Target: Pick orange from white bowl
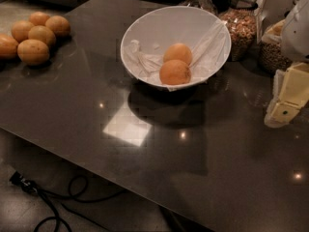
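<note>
A large white bowl (pixel 145 30) sits on the dark table, lined with a crumpled white cloth. Two oranges lie inside it: one at the front (pixel 175 72) and one just behind it (pixel 177 52), touching. My gripper (pixel 285 98) is at the right edge of the view, to the right of the bowl and well apart from it, above the table. Its pale yellow fingers (pixel 281 111) point down and left. Nothing shows between them.
Several oranges (pixel 34 35) lie loose at the table's far left. Glass jars of grains (pixel 240 25) stand behind the bowl at the right. A black cable (pixel 53 197) lies on the floor below the table's front edge.
</note>
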Motion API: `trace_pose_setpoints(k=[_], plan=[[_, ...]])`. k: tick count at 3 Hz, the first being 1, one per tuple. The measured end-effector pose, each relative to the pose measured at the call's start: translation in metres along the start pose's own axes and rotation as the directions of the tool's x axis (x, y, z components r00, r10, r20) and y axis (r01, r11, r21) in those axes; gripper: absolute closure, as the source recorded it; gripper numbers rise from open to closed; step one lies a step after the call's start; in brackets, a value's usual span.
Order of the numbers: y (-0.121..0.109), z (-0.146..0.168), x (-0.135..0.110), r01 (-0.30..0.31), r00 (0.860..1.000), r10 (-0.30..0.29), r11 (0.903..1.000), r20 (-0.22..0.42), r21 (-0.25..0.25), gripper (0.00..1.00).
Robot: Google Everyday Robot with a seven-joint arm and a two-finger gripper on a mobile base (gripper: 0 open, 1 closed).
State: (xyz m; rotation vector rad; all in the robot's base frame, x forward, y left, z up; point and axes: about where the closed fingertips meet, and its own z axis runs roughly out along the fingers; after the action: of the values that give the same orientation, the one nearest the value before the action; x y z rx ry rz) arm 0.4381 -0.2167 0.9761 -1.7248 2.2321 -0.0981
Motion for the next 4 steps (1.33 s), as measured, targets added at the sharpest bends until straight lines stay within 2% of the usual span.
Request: trace_pose_setpoints(k=[2,3,4], plan=[[-0.001,0.0,-0.001,-0.007,1.0,0.007,1.0,0.012,0.005,0.0],[-0.01,0.01,-0.01,-0.072,0.995,0.07,0.9974,0.074,0.013,0.0],[-0.025,0.019,-0.028,-0.176,0.975,0.173,0.9842,0.138,0.016,0.0]])
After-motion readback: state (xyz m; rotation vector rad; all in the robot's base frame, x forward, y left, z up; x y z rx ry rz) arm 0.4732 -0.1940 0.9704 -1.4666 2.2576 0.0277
